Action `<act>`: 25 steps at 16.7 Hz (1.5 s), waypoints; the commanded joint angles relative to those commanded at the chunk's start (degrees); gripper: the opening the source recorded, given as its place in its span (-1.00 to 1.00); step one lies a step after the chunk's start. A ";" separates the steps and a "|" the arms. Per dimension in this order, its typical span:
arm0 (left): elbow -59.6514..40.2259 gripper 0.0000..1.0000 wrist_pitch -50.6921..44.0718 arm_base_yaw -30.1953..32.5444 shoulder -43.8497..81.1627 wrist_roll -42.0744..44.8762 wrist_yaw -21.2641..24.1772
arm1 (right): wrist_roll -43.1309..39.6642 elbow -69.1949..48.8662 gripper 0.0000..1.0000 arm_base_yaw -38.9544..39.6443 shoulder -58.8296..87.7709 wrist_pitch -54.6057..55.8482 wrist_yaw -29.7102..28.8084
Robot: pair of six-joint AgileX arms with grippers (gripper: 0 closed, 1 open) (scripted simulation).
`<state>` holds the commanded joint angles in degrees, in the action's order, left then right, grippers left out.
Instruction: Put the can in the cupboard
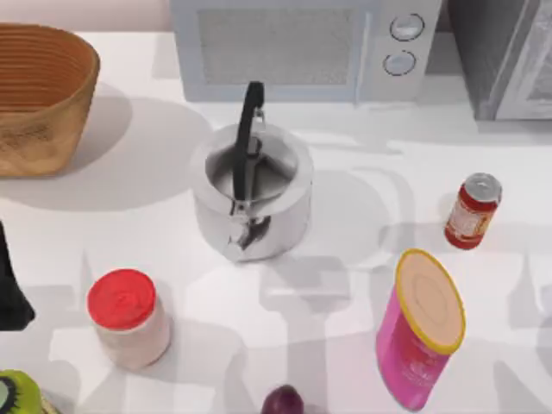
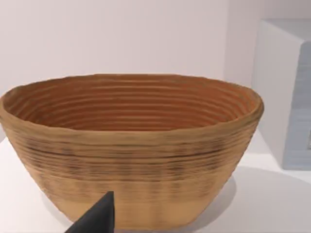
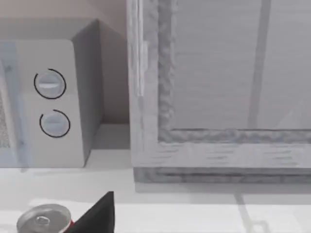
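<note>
The white table (image 1: 345, 285) carries every item. At its far edge stands the white-grey microwave (image 1: 302, 47), with two round knobs (image 1: 405, 28) on its right side. Just beside it, at the far right corner, stands the large dark grey speckled cupboard (image 1: 504, 60). The right wrist view shows its pale grey framed door panel (image 3: 228, 68) closed in its frame.

The woven tan wicker basket (image 1: 39, 95) sits at the far left of the table. The polished steel kettle (image 1: 250, 194) with a black handle stands near the centre, in front of the microwave. The tall pink canister (image 1: 418, 332) with a yellow rim stands at the near right. The pale jar with a red lid (image 1: 129, 319) stands at the near left.

The small slim red can (image 1: 472, 211) with a silver top stands upright on the right side of the table, in front of the cupboard and beyond the pink canister, apart from both. Nothing touches it.

The left arm (image 1: 10, 285) is a dark shape at the table's left edge. A dark finger tip (image 2: 97, 218) of the left gripper shows before the basket; whether the fingers are spread or closed cannot be told. A dark finger tip (image 3: 97, 216) of the right gripper shows just beside the can's silver top; its state likewise cannot be told.
</note>
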<state>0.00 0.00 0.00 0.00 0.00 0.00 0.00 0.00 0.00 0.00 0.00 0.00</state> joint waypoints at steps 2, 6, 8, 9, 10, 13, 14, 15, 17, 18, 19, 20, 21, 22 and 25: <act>0.00 1.00 0.00 0.00 0.00 0.00 0.00 | 0.00 0.00 1.00 0.00 0.00 0.00 0.00; 0.00 1.00 0.00 0.00 0.00 0.00 0.00 | 0.25 -1.62 1.00 1.01 2.92 4.32 -1.21; 0.00 1.00 0.00 0.00 0.00 0.00 0.00 | 0.54 -2.44 1.00 2.19 7.08 8.09 -2.46; 0.00 1.00 0.00 0.00 0.00 0.00 0.00 | 0.73 -2.72 1.00 2.97 9.97 10.27 -3.24; 0.00 1.00 0.00 0.00 0.00 0.00 0.00 | 0.93 -2.96 1.00 3.83 13.16 12.57 -4.07; 0.00 1.00 0.00 0.00 0.00 0.00 0.00 | 1.67 -3.60 1.00 6.84 24.56 20.41 -6.96; 0.00 1.00 0.00 0.00 0.00 0.00 0.00 | 1.94 -3.86 1.00 7.95 28.73 23.31 -8.03; 0.00 1.00 0.00 0.00 0.00 0.00 0.00 | 2.22 -4.17 1.00 9.10 33.03 26.37 -9.14; 0.00 1.00 0.00 0.00 0.00 0.00 0.00 | 2.81 -4.91 1.00 11.46 41.88 32.83 -11.49; 0.00 1.00 0.00 0.00 0.00 0.00 0.00 | 3.12 -5.32 1.00 12.66 46.39 36.17 -12.70; 0.00 1.00 0.00 0.00 0.00 0.00 0.00 | 3.43 -5.74 1.00 13.86 50.94 39.57 -13.93; 0.00 1.00 0.00 0.00 0.00 0.00 0.00 | 3.74 -6.18 1.00 15.07 55.50 42.99 -15.17; 0.00 1.00 0.00 0.00 0.00 0.00 0.00 | 4.05 -6.63 1.00 16.27 60.05 46.42 -16.42; 0.00 1.00 0.00 0.00 0.00 0.00 0.00 | 4.36 -7.09 1.00 17.45 64.57 49.84 -17.67; 0.00 1.00 0.00 0.00 0.00 0.00 0.00 | 5.27 -8.50 1.00 20.90 77.74 59.95 -21.35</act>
<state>0.00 0.00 0.00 0.00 0.00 0.00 5.27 -8.50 20.90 77.74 59.95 -21.35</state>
